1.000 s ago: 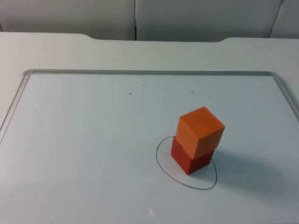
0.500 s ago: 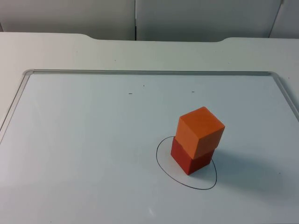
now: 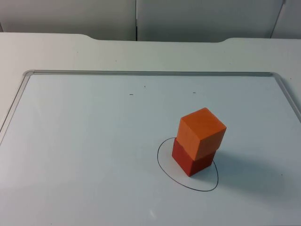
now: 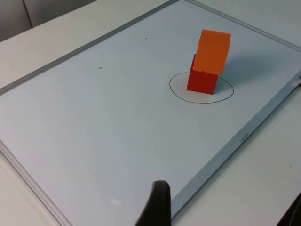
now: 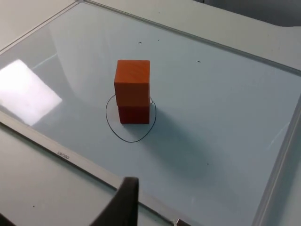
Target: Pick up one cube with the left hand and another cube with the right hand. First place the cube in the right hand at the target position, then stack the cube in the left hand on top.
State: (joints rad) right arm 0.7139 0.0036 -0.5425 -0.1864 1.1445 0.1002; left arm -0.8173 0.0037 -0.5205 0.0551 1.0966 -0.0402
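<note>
Orange on red: the orange cube (image 3: 202,131) sits on top of the red cube (image 3: 193,160), turned a little against it so its corners overhang. The red cube stands on the whiteboard (image 3: 84,141) inside a hand-drawn black oval (image 3: 163,168), near the oval's far side, with bare ring showing towards the desk's near edge. The stack is right of the board's middle, nearer its near edge than its far one, and well apart from the right rim.

The whiteboard lies flat on the white desk (image 3: 56,52) and has a grey metal frame (image 3: 141,72); its rounded far corners show in the top view. Board surface lies open all round the stack, widest towards the left rim. Two or three tiny dark marks sit near the far rim. A strip of desk runs between the frame and the grey partition wall (image 3: 70,14).

A small printed label (image 5: 62,154) sits on the frame's near rail in the right wrist view; its letters are too small to read.

The left tool (image 4: 155,207) hangs over the board's rim, well away from the stack; the right tool (image 5: 123,200) hangs above the desk just outside the near rail. Whether either tool is spread or pressed together cannot be told.
</note>
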